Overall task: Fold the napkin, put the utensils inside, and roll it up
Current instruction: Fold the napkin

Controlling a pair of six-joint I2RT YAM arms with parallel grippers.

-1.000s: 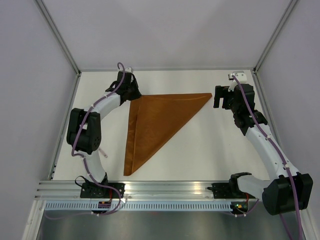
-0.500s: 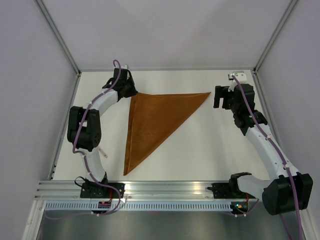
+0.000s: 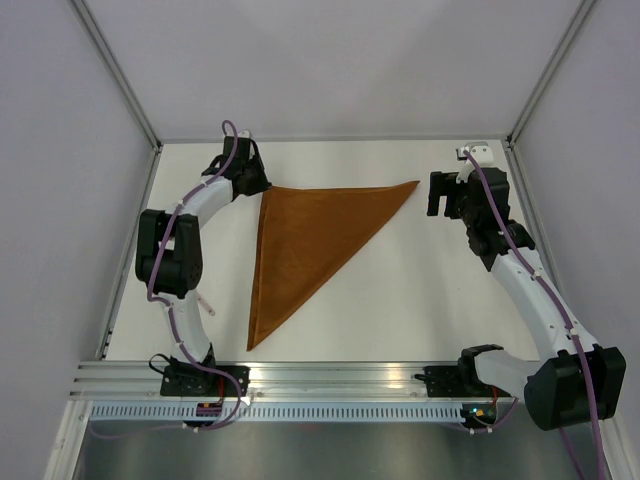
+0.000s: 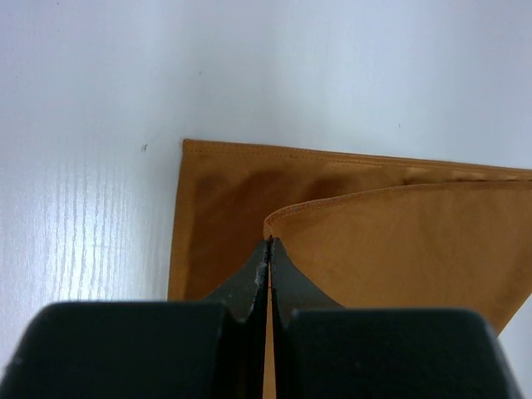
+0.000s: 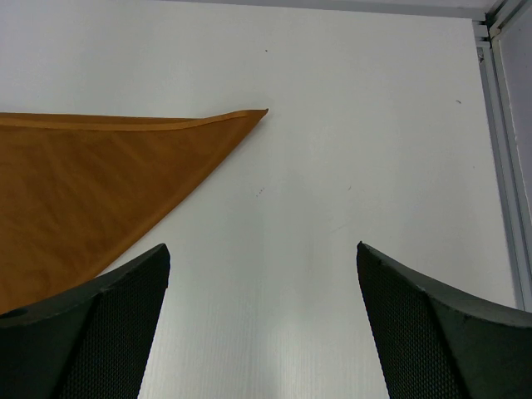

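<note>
Two layers of napkin (image 3: pixel 305 235) lying as triangle toward far edge of desk (image 3: pixel 420 300); left gripper (image 4: pixel 268 243) pinching upper layer near far-left corner; right gripper (image 5: pixel 262 249) hanging open just beside right tip.

Napkin (image 3: pixel 310 235) plain rust-orange; tbl (image 3: pixel 420 300) white; walls (image 3: pixel 330 70) pale grey.

1. No text, label, brand, number or sign can be read in any of the three views.
</note>
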